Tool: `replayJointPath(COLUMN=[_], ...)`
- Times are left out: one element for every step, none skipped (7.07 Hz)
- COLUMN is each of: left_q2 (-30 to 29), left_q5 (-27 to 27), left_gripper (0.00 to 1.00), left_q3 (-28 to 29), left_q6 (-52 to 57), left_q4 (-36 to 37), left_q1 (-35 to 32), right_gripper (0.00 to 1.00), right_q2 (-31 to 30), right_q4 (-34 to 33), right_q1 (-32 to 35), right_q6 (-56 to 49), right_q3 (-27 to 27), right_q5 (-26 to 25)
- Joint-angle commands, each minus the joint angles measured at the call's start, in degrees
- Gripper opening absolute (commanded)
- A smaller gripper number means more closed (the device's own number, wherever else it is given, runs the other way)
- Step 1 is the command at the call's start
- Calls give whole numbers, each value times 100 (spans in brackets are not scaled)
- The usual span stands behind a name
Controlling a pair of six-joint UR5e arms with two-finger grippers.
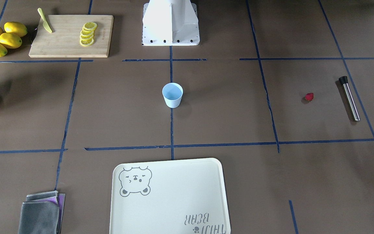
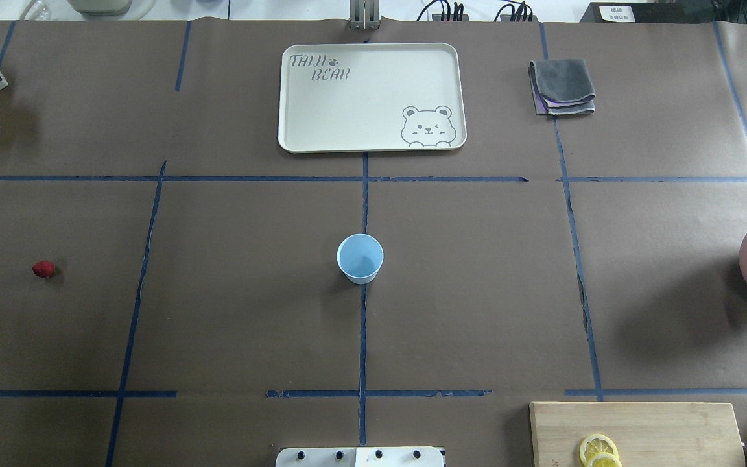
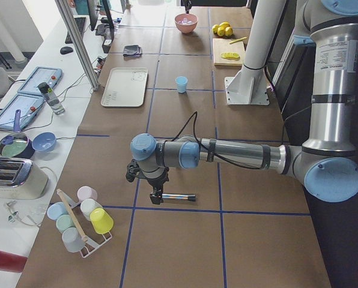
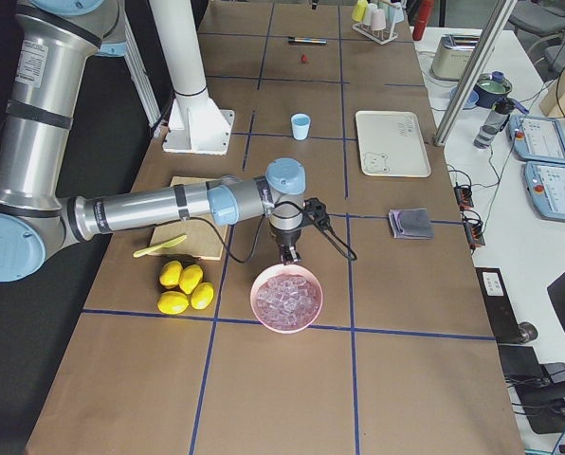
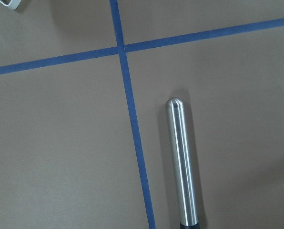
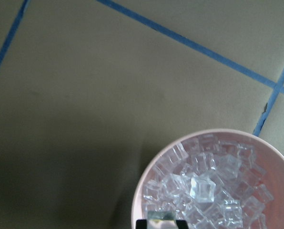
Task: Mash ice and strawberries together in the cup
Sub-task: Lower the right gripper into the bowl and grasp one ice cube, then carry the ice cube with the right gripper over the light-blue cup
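The pale blue cup (image 1: 172,95) (image 2: 360,258) stands upright at the table's middle, and nothing shows inside it. The strawberry (image 1: 309,97) (image 2: 43,269) lies alone on the robot's left side. Ice (image 6: 199,186) fills a pink bowl (image 4: 286,299) on the robot's right side. My right gripper (image 4: 290,256) hangs just above the bowl's near rim. My left gripper (image 3: 157,195) hovers over one end of a steel muddler (image 5: 182,162) (image 1: 349,98) that lies flat beyond the strawberry. I cannot tell whether my left gripper is open or shut, but my right gripper is mostly shut.
A cream bear tray (image 2: 371,97) and a folded grey cloth (image 2: 563,86) sit on the far side. A cutting board (image 1: 71,35) with lemon slices and a yellow knife, plus several lemons (image 1: 3,38), lies on the robot's right. A cup rack (image 3: 80,219) stands past the muddler.
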Motion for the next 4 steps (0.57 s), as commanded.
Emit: replayJointPath(left_q2=[0, -9, -26, -35], left_q5=[0, 0, 26, 44], left_gripper=[100, 100, 100, 100], left_q3=[-46, -142, -212, -213], left_q6=[0, 0, -96, -219], left_q4=[0, 0, 0, 0], left_q1=[-6, -6, 3, 11], right_gripper=[0, 0, 0, 0], right_q2=[1175, 1877, 2520, 3266], right_q4=[-565, -584, -575, -592], right_q1=[-256, -902, -1657, -2274], right_q6=[1241, 2355, 3584, 4632], right_q3=[118, 48, -92, -285], right_q5=[268, 251, 173, 33])
